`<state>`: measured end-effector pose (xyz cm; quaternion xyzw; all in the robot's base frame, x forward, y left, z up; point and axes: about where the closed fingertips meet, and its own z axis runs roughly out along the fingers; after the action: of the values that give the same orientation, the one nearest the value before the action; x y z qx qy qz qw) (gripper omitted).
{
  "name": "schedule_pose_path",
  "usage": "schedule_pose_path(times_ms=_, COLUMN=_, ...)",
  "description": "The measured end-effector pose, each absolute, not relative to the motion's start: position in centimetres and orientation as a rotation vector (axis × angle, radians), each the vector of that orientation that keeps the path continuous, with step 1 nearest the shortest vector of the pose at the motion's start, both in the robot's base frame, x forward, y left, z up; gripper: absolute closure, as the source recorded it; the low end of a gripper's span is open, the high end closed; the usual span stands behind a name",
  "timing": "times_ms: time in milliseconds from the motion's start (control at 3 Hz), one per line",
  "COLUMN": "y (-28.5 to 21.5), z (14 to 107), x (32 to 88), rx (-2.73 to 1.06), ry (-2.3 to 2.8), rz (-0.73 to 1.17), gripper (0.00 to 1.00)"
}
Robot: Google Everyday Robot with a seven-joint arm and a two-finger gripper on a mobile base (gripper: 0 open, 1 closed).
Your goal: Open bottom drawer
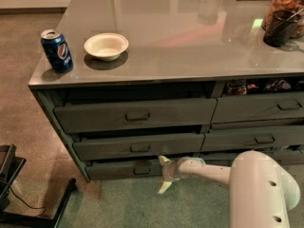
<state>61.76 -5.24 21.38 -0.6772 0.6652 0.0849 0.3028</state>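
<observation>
The bottom drawer (118, 169) is the slim dark grey-green front lowest in the left stack, with a small dark pull handle (141, 170) at its centre. It stands a little out from the cabinet. My gripper (164, 174) is at the end of the white arm, low in front of this drawer and just right of the handle. Its two pale fingers (164, 160) are spread one above the other, open and holding nothing. The drawer's right end is hidden behind the gripper.
Two taller drawers (135, 114) sit above, and a second stack (259, 139) is to the right. On the grey top stand a Pepsi can (57, 50), a white bowl (106, 45) and a snack jar (285, 8). A black stand (28, 194) is on the floor at lower left.
</observation>
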Motion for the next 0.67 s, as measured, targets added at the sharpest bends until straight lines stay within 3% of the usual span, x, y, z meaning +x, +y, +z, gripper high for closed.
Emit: schedule_pose_path(times_ms=667, y=-4.29, z=19.77, x=63.34, rx=-1.837, ry=1.770, rz=0.237, gripper=0.00)
